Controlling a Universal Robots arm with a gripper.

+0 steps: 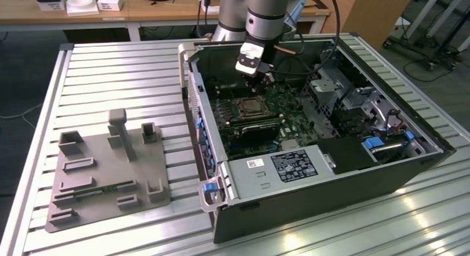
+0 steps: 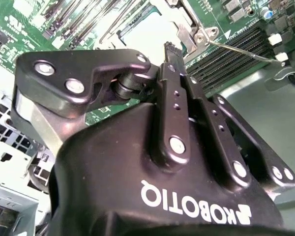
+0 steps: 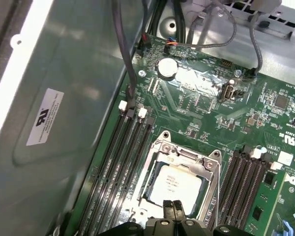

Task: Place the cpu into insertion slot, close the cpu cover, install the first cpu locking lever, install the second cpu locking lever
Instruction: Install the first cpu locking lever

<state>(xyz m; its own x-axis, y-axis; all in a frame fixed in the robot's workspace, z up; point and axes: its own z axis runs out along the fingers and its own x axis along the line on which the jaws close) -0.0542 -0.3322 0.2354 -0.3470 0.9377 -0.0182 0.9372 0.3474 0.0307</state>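
Arm upright over computer case, gripper fingers together at 12 o'clock of the cpu, first wrist view resolves cpu cover framing it

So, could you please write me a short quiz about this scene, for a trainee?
1. True or false: the cover lies flat around the cpu.
2. The pincer is: A) wide open; B) shut, near the cpu; C) shut on the cpu.
3. What lies on the table, at the exterior view's left of the case?
Key: 1 true; 2 B; 3 a grey fixture.
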